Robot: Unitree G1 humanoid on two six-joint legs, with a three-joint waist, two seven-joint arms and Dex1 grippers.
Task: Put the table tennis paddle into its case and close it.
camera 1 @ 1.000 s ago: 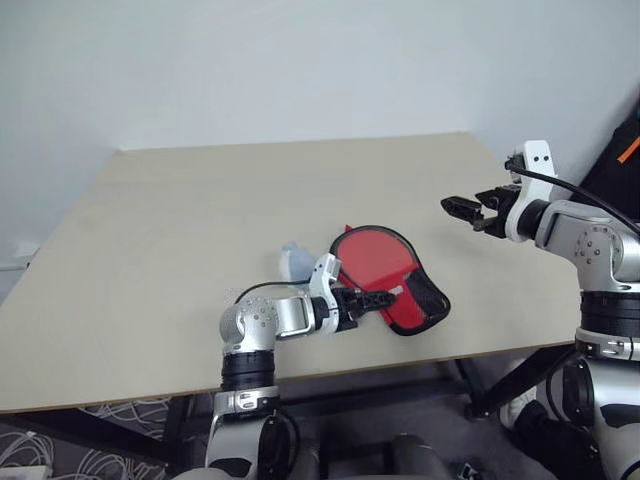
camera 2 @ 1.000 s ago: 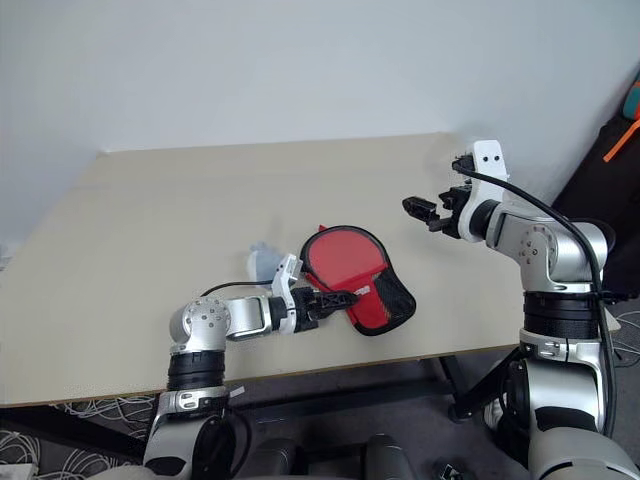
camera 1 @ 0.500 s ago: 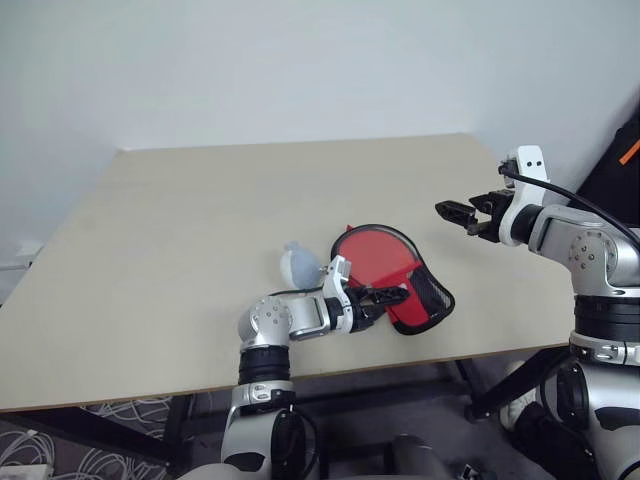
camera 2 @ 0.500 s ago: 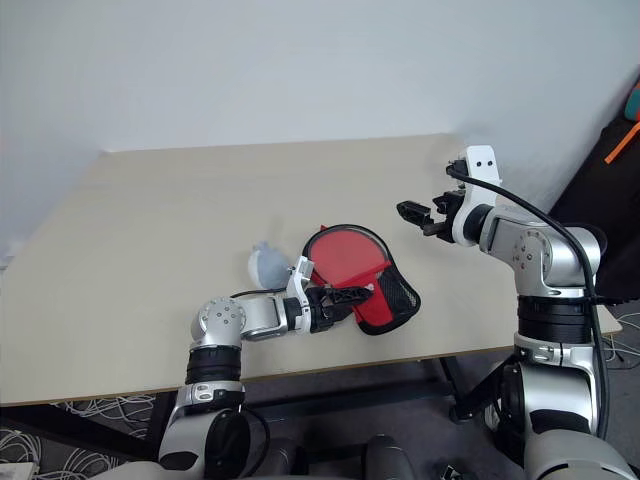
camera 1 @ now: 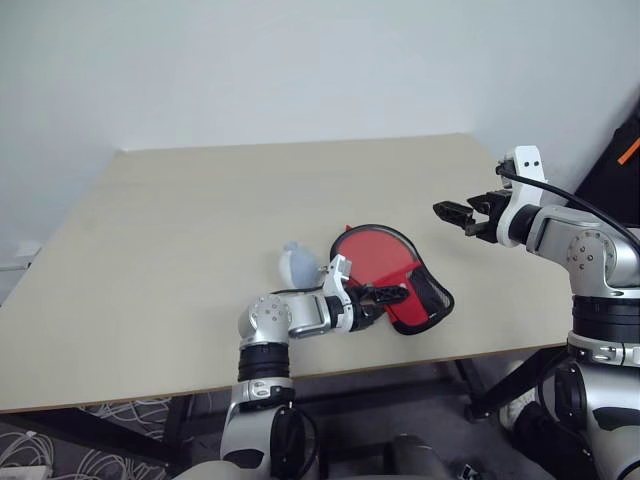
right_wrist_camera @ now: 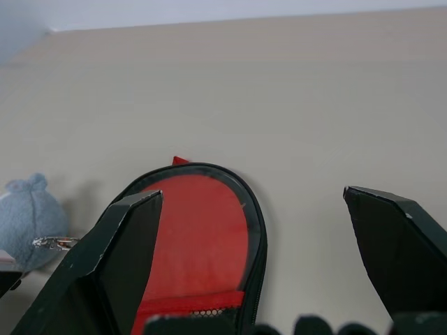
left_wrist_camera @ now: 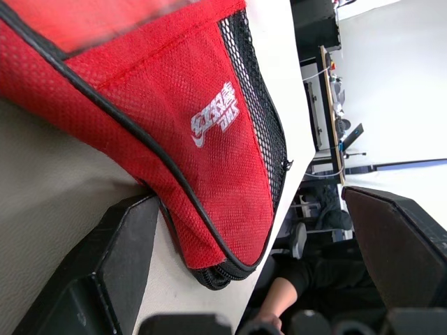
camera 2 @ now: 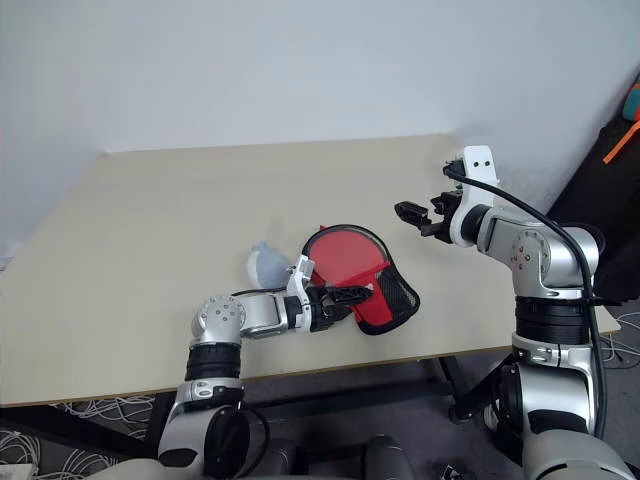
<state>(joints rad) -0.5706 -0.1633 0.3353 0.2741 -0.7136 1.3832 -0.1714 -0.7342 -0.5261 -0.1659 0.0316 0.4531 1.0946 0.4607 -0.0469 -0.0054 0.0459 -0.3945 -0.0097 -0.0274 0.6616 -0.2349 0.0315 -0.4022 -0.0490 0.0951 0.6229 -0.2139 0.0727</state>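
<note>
Claws first: the left claw point(camera 1: 392, 296) sits low at the case's near end, its fingers spread wide, neither finger point(left_wrist_camera: 112, 272) touching the red fabric by the white logo, gripping nothing. The case point(camera 1: 392, 270) lies flat on the pale surface point(camera 1: 180, 230) close to its near edge, red side and black mesh pocket up. Through its clear panel a round red face shows; whether that is the table tennis paddle cannot be told. Just beside the case rests a small grey-blue soft object point(camera 1: 298, 263). Beyond the case, the right claw point(camera 1: 452, 212) hovers well above the surface, spread wide and empty.
</note>
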